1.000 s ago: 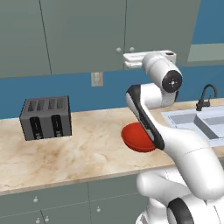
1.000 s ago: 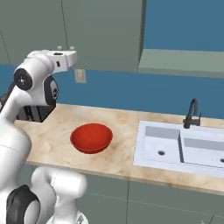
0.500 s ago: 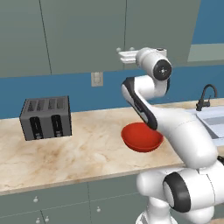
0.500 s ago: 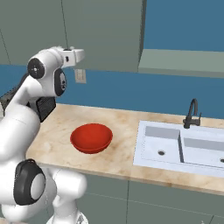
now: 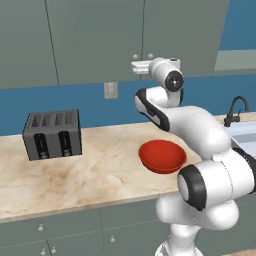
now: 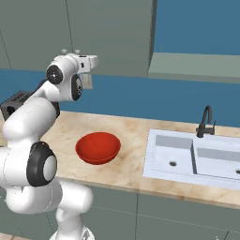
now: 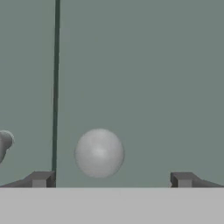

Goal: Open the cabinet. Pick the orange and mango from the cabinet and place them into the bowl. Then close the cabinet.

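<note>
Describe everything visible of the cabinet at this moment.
The cabinet is a grey-green upper wall unit above the counter, with two tall flat matte doors meeting at a thin dark seam. Both doors are shut and flush. Each carries a small round pale knob near its lower inner corner. In the hand view the right door's knob sits large between the spread tips of the open gripper, slightly left of centre, and the left door's knob shows beyond the seam. Nothing grips either knob yet; no fruit shows.

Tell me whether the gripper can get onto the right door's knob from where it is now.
Probably yes: the gripper is open, and the knob sits between its fingertips with nothing in front.
</note>
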